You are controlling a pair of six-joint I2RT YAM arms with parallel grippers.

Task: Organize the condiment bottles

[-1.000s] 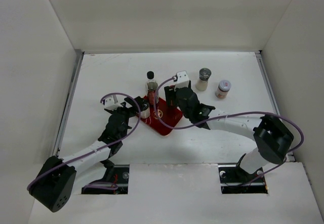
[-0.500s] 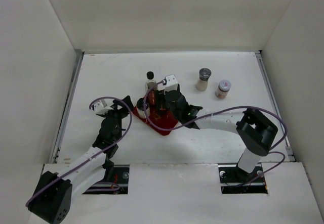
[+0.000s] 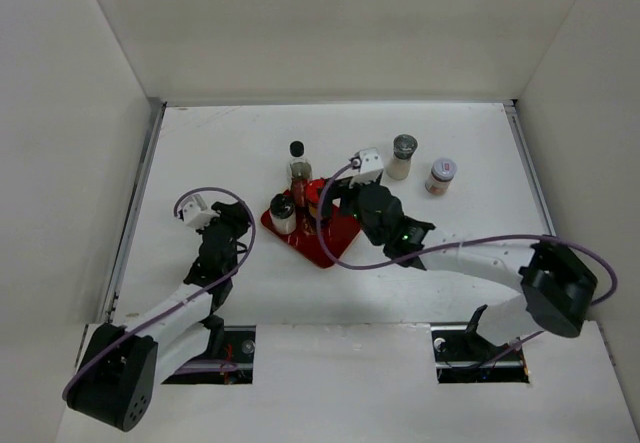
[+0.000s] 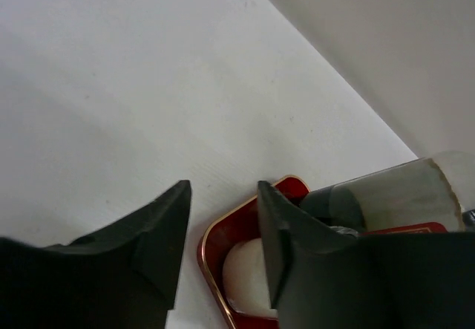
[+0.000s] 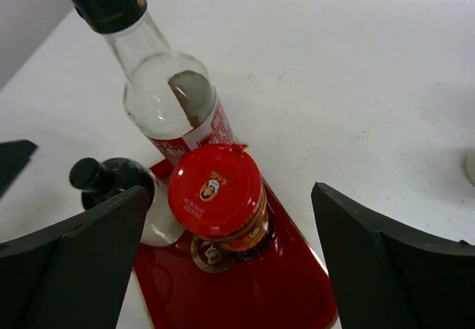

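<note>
My left gripper (image 4: pixel 223 188) has drawn back toward the desk's near-left, fingers spread and empty, just short of the red tray (image 4: pixel 214 241). My right gripper (image 5: pixel 230 189) has backed off, released, wide either side of the red-capped jar (image 5: pixel 217 191). That jar stands on the tray beside the dark-capped shaker (image 5: pixel 111 179). The black-capped bottle (image 5: pixel 167 99) is behind them, red label unreadable, base hidden. Far-right stand the grey-capped shaker (image 3: pixel 402 156) and red-labelled jar (image 3: pixel 440 175).

Overhead plus wrist close-ups on tray (image 3: pixel 322 249)

bottle (image 3: pixel 297 164), red-capped jar (image 3: pixel 313 198), white shaker (image 3: pixel 283 214) clustered | grey-capped shaker (image 3: pixel 402 157), labelled jar (image 3: pixel 440 175) apart
</note>
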